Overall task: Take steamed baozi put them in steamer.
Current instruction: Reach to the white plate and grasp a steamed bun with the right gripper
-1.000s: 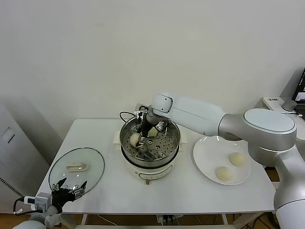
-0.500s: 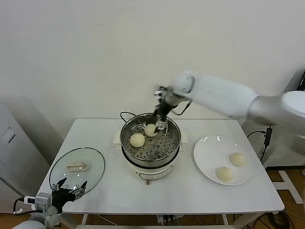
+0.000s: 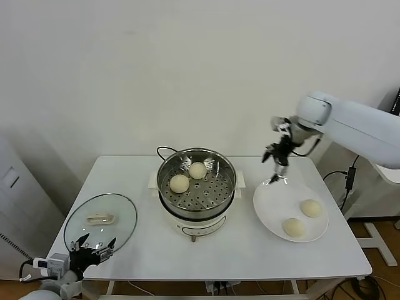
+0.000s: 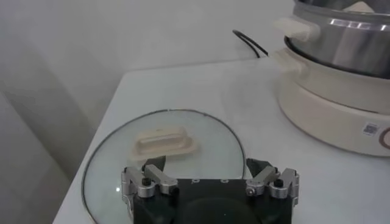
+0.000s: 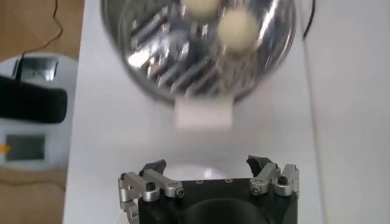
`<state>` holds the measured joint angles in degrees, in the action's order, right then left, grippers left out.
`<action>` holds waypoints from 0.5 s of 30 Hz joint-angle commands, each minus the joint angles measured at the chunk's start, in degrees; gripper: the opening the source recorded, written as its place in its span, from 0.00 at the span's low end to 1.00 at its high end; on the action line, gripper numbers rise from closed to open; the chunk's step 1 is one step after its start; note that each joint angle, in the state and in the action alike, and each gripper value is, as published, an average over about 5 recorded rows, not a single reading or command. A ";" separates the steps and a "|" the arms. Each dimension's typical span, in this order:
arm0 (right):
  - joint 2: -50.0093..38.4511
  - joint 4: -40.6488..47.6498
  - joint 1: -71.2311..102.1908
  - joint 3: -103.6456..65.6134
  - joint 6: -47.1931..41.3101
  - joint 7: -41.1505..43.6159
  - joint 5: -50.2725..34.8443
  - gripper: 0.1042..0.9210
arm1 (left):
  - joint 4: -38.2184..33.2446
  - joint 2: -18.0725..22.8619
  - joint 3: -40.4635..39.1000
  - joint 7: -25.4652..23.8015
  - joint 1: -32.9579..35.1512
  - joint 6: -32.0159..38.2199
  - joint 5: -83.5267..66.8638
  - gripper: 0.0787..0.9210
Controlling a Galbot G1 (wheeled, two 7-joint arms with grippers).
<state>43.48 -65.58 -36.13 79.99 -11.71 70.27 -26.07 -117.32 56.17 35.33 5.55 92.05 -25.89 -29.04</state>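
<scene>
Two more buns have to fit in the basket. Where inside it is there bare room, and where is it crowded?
The steamer is bare across its near and right perforated floor. Its far-left part is taken: two baozi sit close together there. The open right gripper is above the far edge of the plate, which holds the other two buns.

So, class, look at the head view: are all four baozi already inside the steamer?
No: only two baozi lie in the steamer, while two more sit on the white plate.
</scene>
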 commanded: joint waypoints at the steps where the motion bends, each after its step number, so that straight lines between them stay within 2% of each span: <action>1: -6.89 1.24 9.14 -3.73 5.91 2.85 9.13 0.88 | -0.01 0.27 -0.06 -0.02 0.01 -0.06 0.77 0.88; 15: -4.16 7.87 24.81 -16.02 11.07 2.41 16.92 0.88 | -0.19 0.27 -0.09 -0.05 0.14 -0.25 0.85 0.88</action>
<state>39.96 -61.11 -21.16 70.81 -4.11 72.01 -14.76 -117.43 56.49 35.28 5.52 92.14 -26.07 -28.39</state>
